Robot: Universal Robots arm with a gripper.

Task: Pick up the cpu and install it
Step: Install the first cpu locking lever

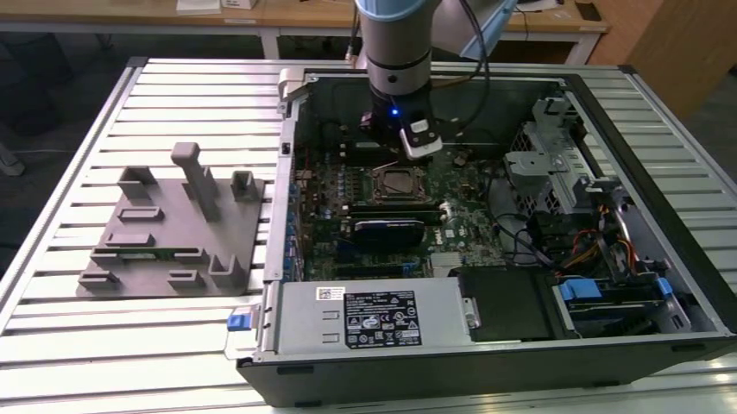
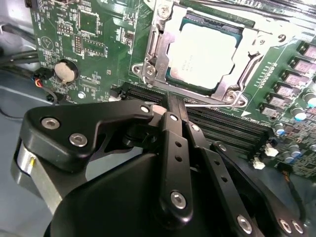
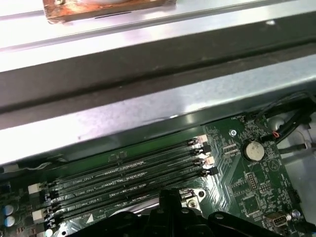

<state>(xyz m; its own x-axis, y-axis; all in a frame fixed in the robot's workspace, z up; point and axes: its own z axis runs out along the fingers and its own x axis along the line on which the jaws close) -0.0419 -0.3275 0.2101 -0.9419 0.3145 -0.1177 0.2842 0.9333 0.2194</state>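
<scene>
Count, near to far: 1 slatted metal table (image 1: 116,345); on it 1 open computer case (image 1: 645,129) lying on its side. 1 grey fixture plate (image 1: 161,233) carrying several upright blocks sits on the exterior view's left, just beside the case.

Inside the case, at the near wall: 1 silver power supply box (image 1: 368,315). Beyond it: 1 green motherboard (image 2: 98,29) with 1 coin cell (image 2: 65,71) and 4 long black memory slots (image 3: 128,170) running side by side.

The cpu (image 2: 205,54), 1 only, lies flat in the metal socket frame (image 2: 237,91) near the middle of the board, silvery top up. The frame surrounds it on all sides.

The gripper (image 2: 173,101), 1: fingers pressed together, nothing pinched between them. In the second wrist view the tips sit just beside the socket frame, over the slot area and apart from the cpu. Cannot tell whether the tips touch the board.

The arm (image 1: 392,43), 1: comes down near-vertical into the case from the far side, wrist straight above the board, just beyond the socket in the exterior view.

Farthest: wooden desks (image 1: 288,13) behind the table
</scene>
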